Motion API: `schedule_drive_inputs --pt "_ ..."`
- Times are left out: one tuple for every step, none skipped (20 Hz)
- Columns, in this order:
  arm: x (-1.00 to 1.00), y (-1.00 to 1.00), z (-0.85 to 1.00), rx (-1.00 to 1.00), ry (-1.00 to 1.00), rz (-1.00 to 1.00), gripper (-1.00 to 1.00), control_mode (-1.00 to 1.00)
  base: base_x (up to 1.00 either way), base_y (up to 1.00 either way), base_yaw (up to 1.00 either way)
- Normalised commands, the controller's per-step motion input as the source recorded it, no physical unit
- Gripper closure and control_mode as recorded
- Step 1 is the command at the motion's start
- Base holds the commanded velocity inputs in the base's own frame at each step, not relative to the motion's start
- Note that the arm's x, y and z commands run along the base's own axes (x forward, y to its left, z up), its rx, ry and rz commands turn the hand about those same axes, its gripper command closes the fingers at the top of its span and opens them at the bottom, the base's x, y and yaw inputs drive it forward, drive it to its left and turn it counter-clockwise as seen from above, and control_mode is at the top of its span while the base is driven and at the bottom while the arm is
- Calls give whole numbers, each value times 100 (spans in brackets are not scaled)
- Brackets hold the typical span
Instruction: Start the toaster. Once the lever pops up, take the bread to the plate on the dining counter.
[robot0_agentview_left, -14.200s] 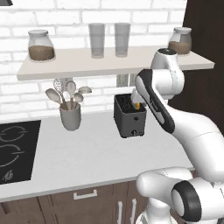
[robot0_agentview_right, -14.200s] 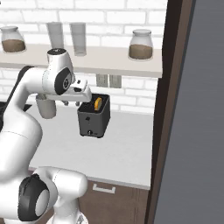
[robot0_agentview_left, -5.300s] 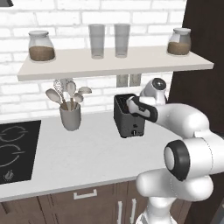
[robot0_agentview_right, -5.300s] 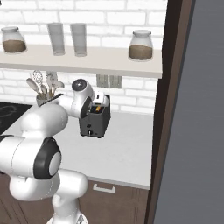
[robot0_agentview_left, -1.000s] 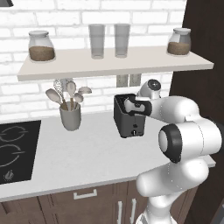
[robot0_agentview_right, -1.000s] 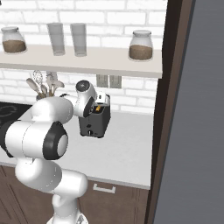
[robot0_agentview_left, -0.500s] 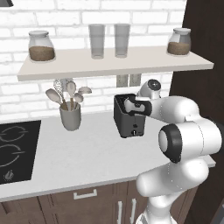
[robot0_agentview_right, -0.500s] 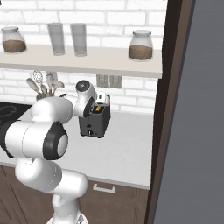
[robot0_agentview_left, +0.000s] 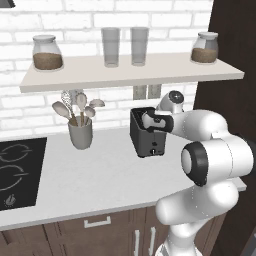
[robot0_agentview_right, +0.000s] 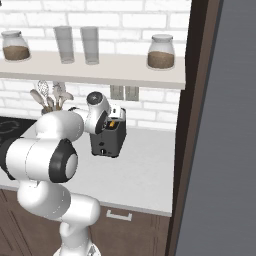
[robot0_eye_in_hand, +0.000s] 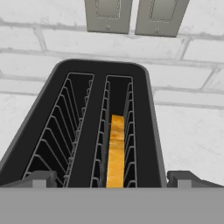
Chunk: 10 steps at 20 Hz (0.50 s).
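Note:
The dark grey toaster (robot0_agentview_left: 147, 136) stands on the white countertop by the brick wall, also seen from the other side as the toaster (robot0_agentview_right: 107, 140). From the hand view, the toaster (robot0_eye_in_hand: 61, 131) shows two slots from above. The golden bread (robot0_eye_in_hand: 116, 153) stands on edge in the right slot, and the bread (robot0_agentview_right: 113, 123) is sunk below the toaster's top. My gripper (robot0_eye_in_hand: 111, 179) hovers just over the toaster's near end. It is open wide, one fingertip on each side, holding nothing. The gripper (robot0_agentview_left: 148, 120) sits at the toaster's top edge. The plate and the dining counter are out of view.
A grey utensil cup (robot0_agentview_left: 81, 135) stands left of the toaster, and a black cooktop (robot0_agentview_left: 15, 170) lies further left. A shelf (robot0_agentview_left: 130, 70) with jars and glasses hangs above. Two wall outlets (robot0_eye_in_hand: 131, 15) sit behind the toaster. A dark tall panel (robot0_agentview_right: 200, 125) closes off the right.
Nothing has moved over the last second. Compared with about five seconds ago, the hand has shifted slightly at the toaster's top, and the arm is folded closer.

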Motion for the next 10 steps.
schedule_drive_inputs --pt "0 0 0 0 0 0 -100 -100 0 0 0" --pt "0 0 0 0 0 0 -100 -100 0 0 0" --pt "0 0 0 0 0 0 -100 -100 0 0 0" --pt "0 0 0 0 0 0 -100 -100 0 0 0" --pt "0 0 0 0 0 0 -100 -100 0 0 0" --pt "0 0 0 0 0 0 -100 -100 0 0 0" --pt "0 0 0 0 0 0 -100 -100 0 0 0" --pt "0 0 0 0 0 0 -100 -100 0 0 0" --pt "0 0 0 0 0 0 -100 -100 0 0 0" --pt "0 0 0 0 0 0 -100 -100 0 0 0"
